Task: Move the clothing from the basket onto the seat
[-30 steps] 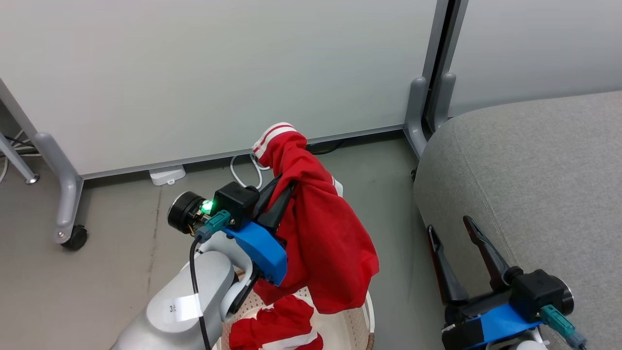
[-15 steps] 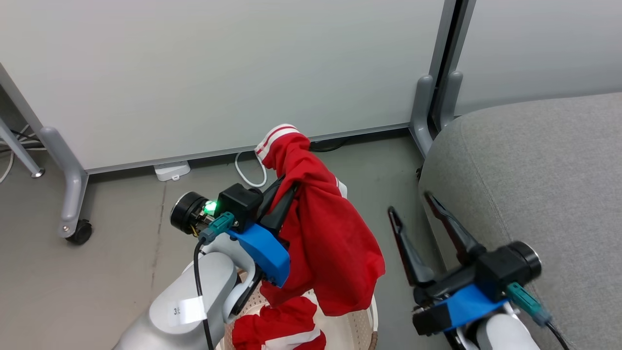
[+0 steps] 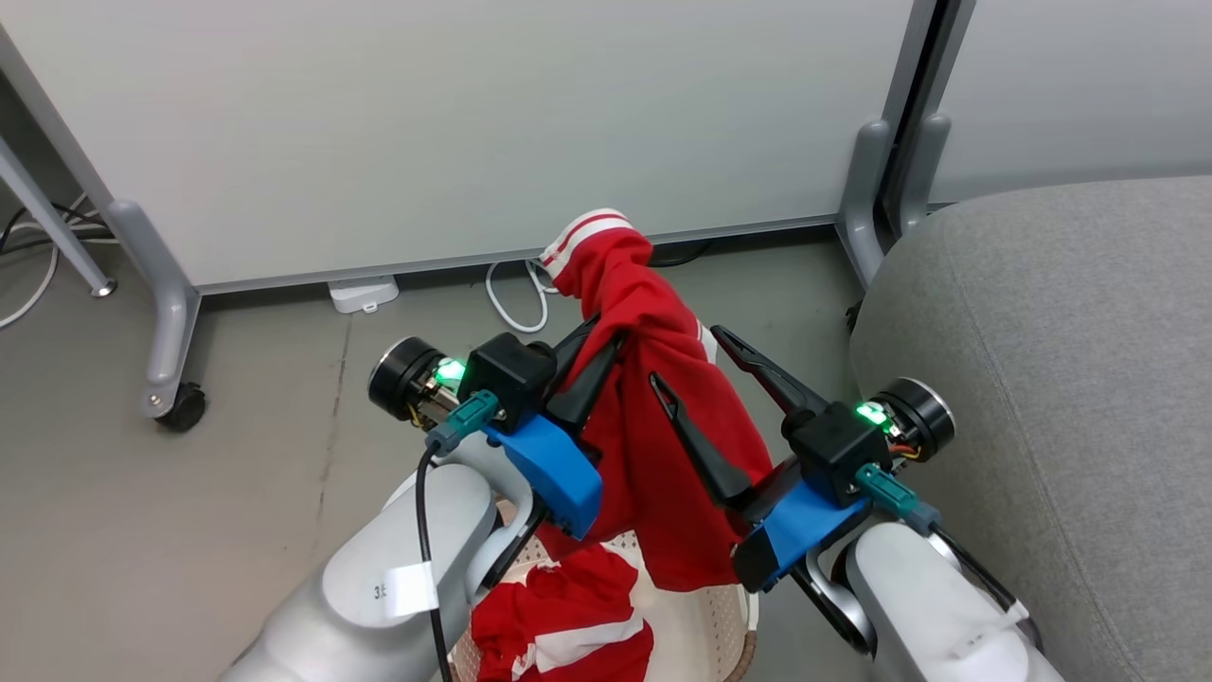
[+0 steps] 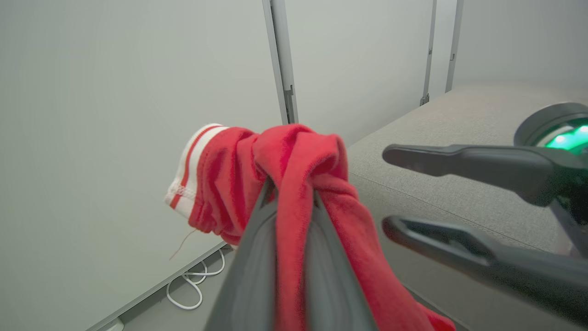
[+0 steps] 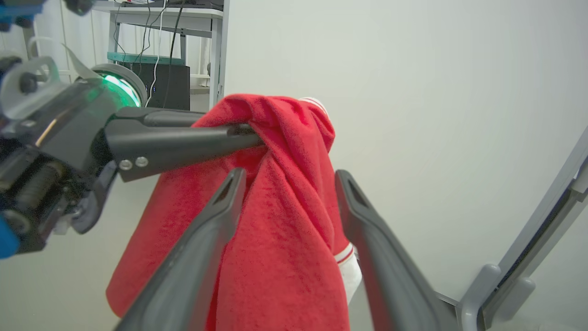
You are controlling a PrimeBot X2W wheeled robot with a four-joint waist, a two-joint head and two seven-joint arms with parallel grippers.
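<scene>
Two garments (image 3: pixel 644 464) (image 3: pixel 559 635): left pincer (image 3: pixel 606 339) pinches one, one in basket (image 3: pixel 705 620); right pincer (image 3: pixel 684 354) spread.

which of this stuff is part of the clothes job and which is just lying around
Job: lifted red garment, left gripper shut on it, open right gripper, second red garment, basket, grey seat.
Lying about: white cable, white floor box, partition castor.

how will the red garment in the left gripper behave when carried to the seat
Probably floppy: the red garment folds over the left gripper and hangs in loose drapes. Likely light, since one pinched bunch holds it all. Its low hem may swing or snag on the basket.
</scene>
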